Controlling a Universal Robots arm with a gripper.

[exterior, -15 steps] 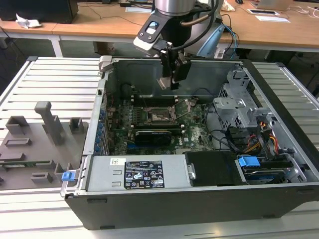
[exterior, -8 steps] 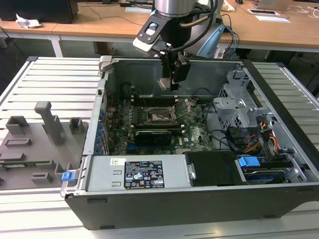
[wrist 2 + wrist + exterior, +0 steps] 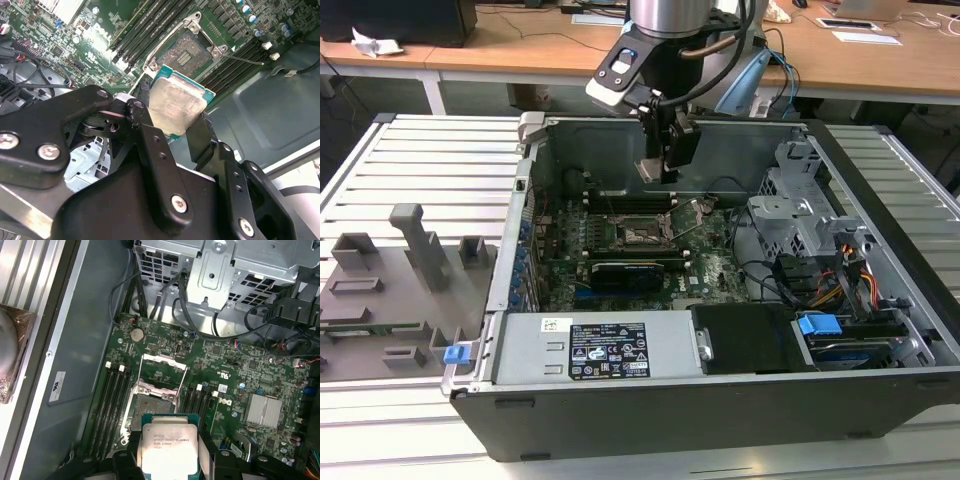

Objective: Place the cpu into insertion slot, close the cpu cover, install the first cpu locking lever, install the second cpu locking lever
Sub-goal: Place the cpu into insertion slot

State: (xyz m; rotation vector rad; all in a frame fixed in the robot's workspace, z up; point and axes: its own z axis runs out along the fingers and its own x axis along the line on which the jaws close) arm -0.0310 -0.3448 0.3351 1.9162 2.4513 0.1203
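My gripper [image 3: 660, 168] hangs above the motherboard inside the open computer case, shut on the cpu [image 3: 653, 170]. In both wrist views the cpu [image 3: 175, 105] [image 3: 167, 447] is a flat silver square on a green base, pinched at two opposite edges between the black fingers [image 3: 145, 107]. The insertion slot [image 3: 642, 232] [image 3: 190, 50] [image 3: 150, 407] lies uncovered just below and ahead of the chip, its dark pin field exposed. The cpu cover [image 3: 162, 365], a thin silver frame, stands swung open on the slot's far side. A thin locking lever [image 3: 245, 59] sticks out beside the slot.
Memory slots [image 3: 112, 405] flank the socket on both sides. A black graphics card [image 3: 630, 270] sits in front of it, a metal drive cage [image 3: 800, 210] with cables stands on the exterior view's right, and a power supply [image 3: 590, 350] lies along the front. Grey fixtures [image 3: 400, 280] rest outside the case.
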